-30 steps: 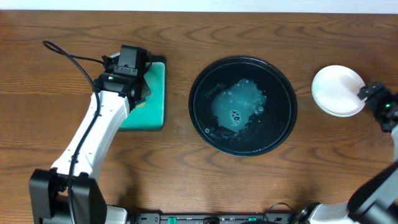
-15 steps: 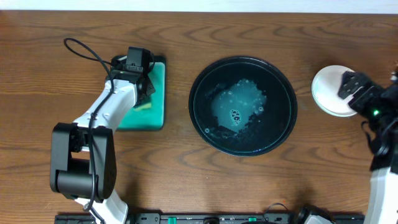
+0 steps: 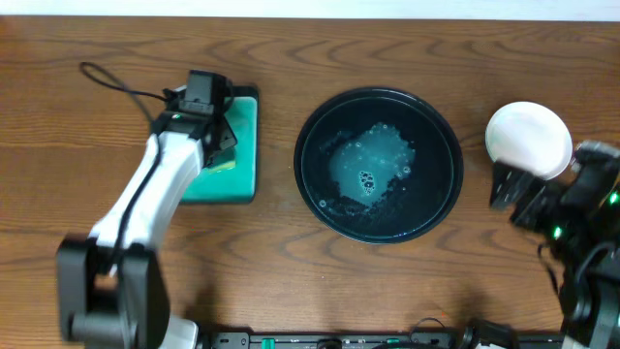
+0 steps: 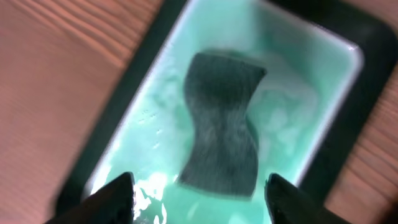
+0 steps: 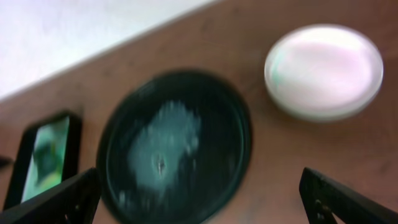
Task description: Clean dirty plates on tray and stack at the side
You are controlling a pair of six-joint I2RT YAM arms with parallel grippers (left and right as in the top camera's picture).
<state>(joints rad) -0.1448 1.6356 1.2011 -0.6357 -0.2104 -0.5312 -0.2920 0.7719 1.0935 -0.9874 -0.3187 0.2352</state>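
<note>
The round black tray (image 3: 441, 116) sits mid-table and holds a patch of foamy teal water. The plates (image 3: 528, 141) rest as a pale stack on the wood to its right; they also show in the right wrist view, plates (image 5: 323, 68) beyond the tray (image 5: 233, 118). My right gripper (image 3: 513, 194) hovers open just in front of the stack, with nothing between its fingers (image 5: 68, 199). My left gripper (image 4: 202, 196) stands open above the teal sponge tray (image 4: 155, 93), and the dark sponge (image 4: 224, 140) lies loose in it just beyond the fingertips.
The black-rimmed sponge tray (image 3: 242, 155) lies left of the black tray, partly under my left arm. A black cable (image 3: 116, 82) loops over the table's back left. Bare wood surrounds both trays.
My left gripper has opened and let go of the sponge, which now lies in the sponge tray. My right gripper has swung off the plate stack toward the table's front.
</note>
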